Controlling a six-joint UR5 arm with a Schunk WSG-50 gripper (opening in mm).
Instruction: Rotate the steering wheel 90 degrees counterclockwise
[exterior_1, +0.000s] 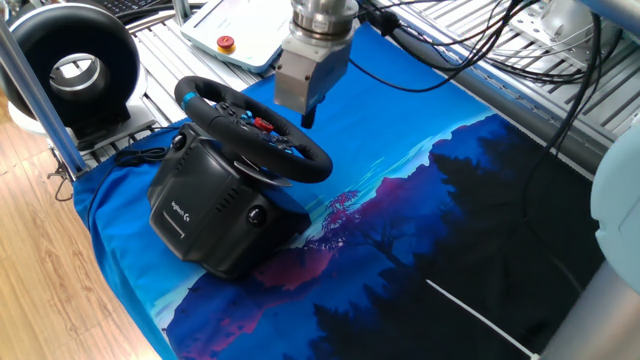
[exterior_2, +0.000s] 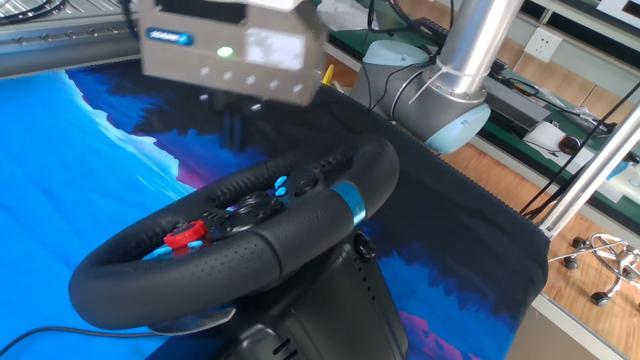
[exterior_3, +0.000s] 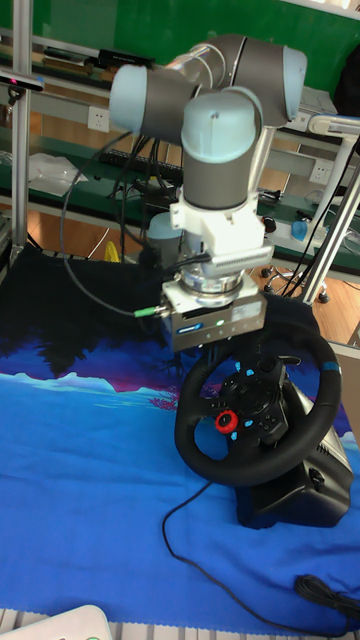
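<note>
The wheel (exterior_3: 258, 405) sits on its black base (exterior_1: 205, 215) on the blue cloth (exterior_1: 400, 200), its blue stripe (exterior_3: 328, 366) at about 2 o'clock on the rim in the tall view. Behind the rim's 11 o'clock, the gripper (exterior_1: 307, 117) hovers clear, holding nothing. Judging by that, no grasp is made; next it must come down onto the rim and clamp. The fingers look close together, but their gap is blurred or hidden; I cannot tell.
</note>
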